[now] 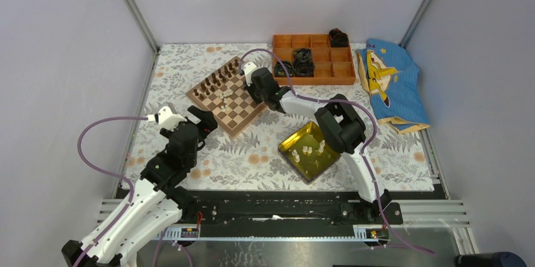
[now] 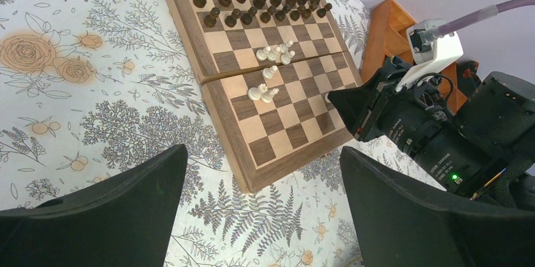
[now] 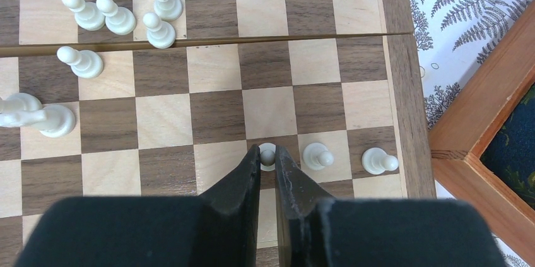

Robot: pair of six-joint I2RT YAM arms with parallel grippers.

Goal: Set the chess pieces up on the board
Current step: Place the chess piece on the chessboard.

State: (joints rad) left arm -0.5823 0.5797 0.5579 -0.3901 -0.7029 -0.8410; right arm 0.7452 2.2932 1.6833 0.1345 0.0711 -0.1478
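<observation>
One cream-white pawn [image 3: 267, 157] pinched in the narrowed right end effector [image 3: 267, 151], standing at the chessboard's [image 3: 214, 109] far-right edge; left end effector [image 2: 262, 166] spread wide, holding nothing.

The board [image 3: 214, 112] is smooth, satin wood; chess pieces [image 3: 165, 7] glossy, perhaps plastic; right claw [image 3: 268, 155] matt black.

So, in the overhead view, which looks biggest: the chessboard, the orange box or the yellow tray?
Orange box and chessboard: near alike, the box perhaps slightly larger, so I won't rank them firmly.
Yellow tray: clearly smallest.
</observation>
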